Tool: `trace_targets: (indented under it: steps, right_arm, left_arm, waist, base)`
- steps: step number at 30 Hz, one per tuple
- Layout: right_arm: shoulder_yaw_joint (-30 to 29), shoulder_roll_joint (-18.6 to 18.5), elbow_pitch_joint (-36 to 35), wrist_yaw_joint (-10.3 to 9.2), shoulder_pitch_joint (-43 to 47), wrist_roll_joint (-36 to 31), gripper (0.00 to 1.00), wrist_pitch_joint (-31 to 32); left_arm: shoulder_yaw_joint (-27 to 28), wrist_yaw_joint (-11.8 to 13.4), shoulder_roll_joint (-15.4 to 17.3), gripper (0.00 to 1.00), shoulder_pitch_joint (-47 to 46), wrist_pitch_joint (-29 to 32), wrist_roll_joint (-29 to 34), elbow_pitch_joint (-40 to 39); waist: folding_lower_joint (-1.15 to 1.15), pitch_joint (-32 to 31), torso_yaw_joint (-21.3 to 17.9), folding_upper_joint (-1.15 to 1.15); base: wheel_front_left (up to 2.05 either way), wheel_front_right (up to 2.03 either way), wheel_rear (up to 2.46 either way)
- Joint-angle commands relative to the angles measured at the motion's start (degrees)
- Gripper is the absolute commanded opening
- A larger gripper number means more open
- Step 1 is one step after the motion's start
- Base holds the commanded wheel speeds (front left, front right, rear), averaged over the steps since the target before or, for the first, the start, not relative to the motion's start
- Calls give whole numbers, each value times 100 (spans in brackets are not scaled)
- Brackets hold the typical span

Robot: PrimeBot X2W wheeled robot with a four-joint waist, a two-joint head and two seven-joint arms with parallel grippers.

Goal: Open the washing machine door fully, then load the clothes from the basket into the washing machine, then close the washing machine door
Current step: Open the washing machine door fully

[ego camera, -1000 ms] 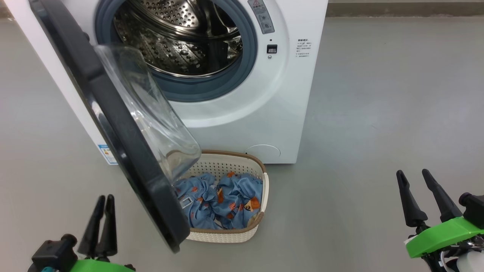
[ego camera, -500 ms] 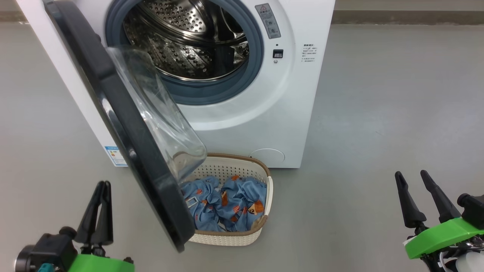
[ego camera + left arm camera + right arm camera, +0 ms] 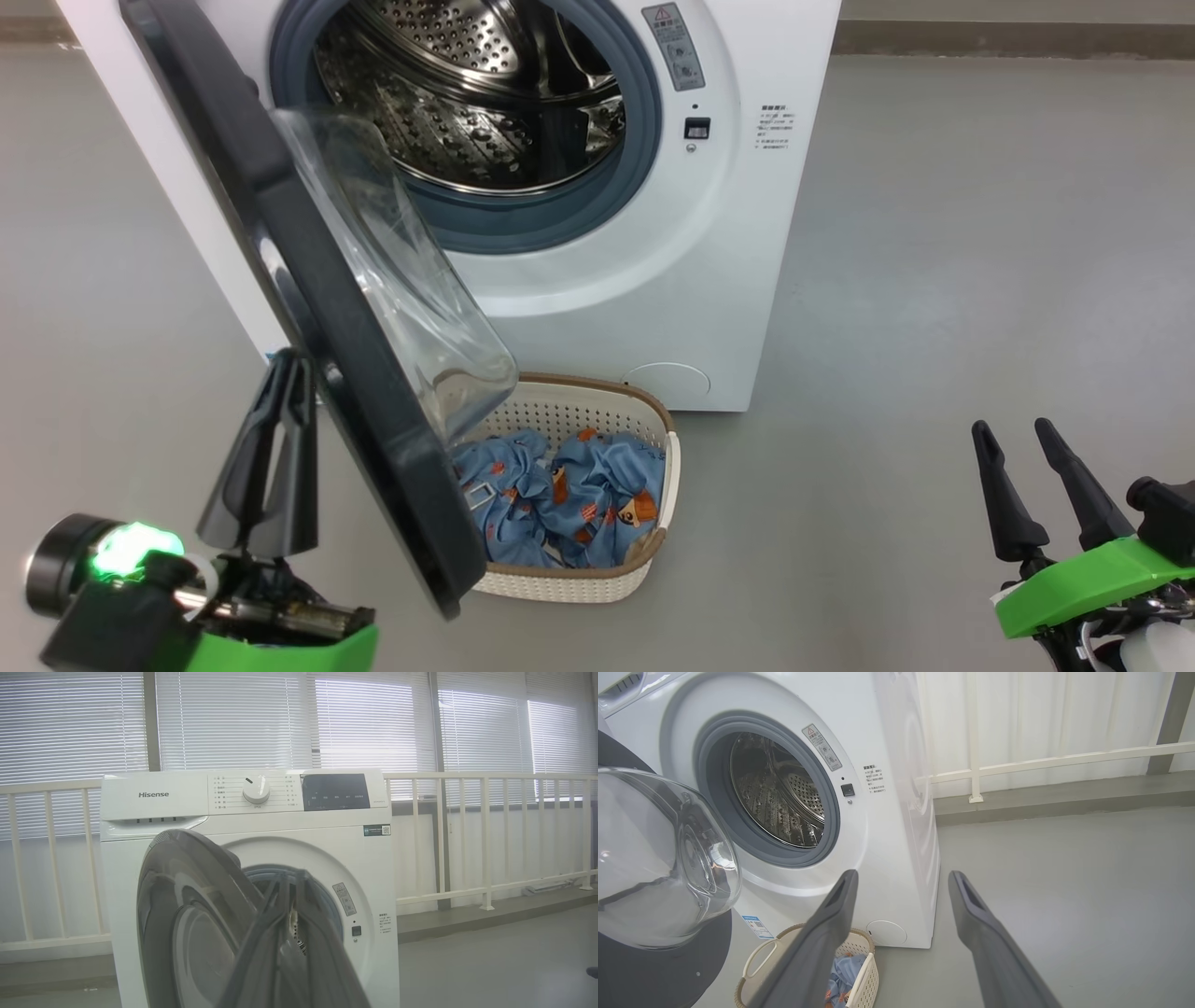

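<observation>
- Door [image 3: 387,448] half open, edge-on, long axis 11 to 5 o'clock; lower end overhangs basket [image 3: 569,411] and clothes [image 3: 579,495].
- My left gripper [image 3: 289,369] clenched on nothing, just beside the outer face; door at its 3 o'clock, contact unclear.
- My right gripper [image 3: 1012,429] released, well apart at 3 o'clock. Left arm nearer.

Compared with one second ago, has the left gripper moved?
Yes. The left gripper has risen forward, toward the washing machine: its shut fingertips now overlap the machine's lower corner, close beside the washing machine door.

Hisense — washing machine [image 3: 280,835] front; stickers [image 3: 344,899] illegible
</observation>
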Motion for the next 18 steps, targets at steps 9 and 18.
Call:
trace_targets:
  steps: [9, 18]
  right_arm:
    - [162, -5, -165, 43, -67, 37, 100, -76]
    - [197, 8, -168, 43, -132, 65, 100, -77]
  left_arm:
    - [-566, -146, -63, 0, -8, 515, -246, -376]
    - [-1065, -221, -195, 0, 113, 518, -575, 520]
  waist:
    - [0, 50, -115, 0]
    - [0, 150, -272, 0]
  base:
    - [0, 0, 0]
    - [0, 0, 0]
